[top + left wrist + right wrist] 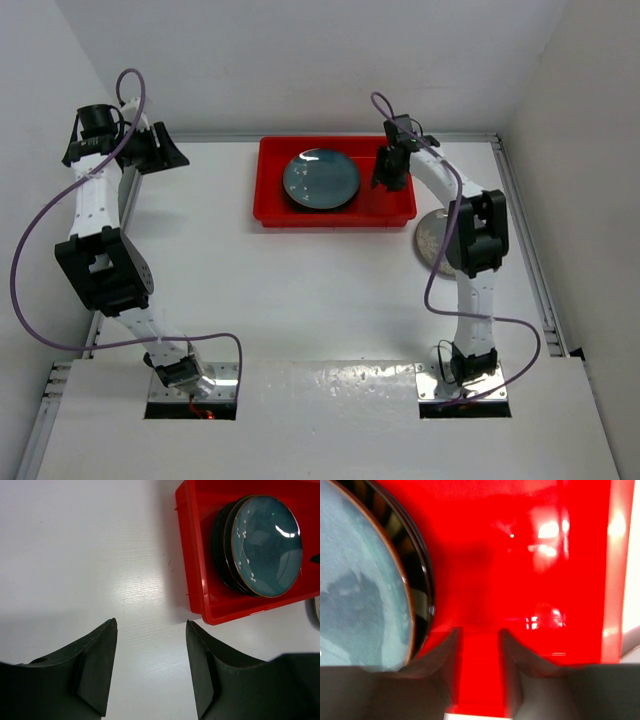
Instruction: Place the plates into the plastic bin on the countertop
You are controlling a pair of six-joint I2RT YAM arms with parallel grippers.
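A stack of plates [320, 178], a glossy teal one on top, sits left of centre in the red bin [335, 217] at the far side of the white worktop [280, 290]. The right claw [392, 168] hangs over the bin's bare right end, jaws slightly parted, gripping nothing. Another plate [431, 240] lies on the worktop just outside the bin's right corner, partly under the right arm [472, 235]. The left claw [151, 625] hovers open and empty, left of the bin.

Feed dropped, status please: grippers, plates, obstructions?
Left gripper open, empty, over table. Right gripper open, empty, over bin. Teal plate tops stack in bin; one plate on table, outside bin. Nothing blocking.
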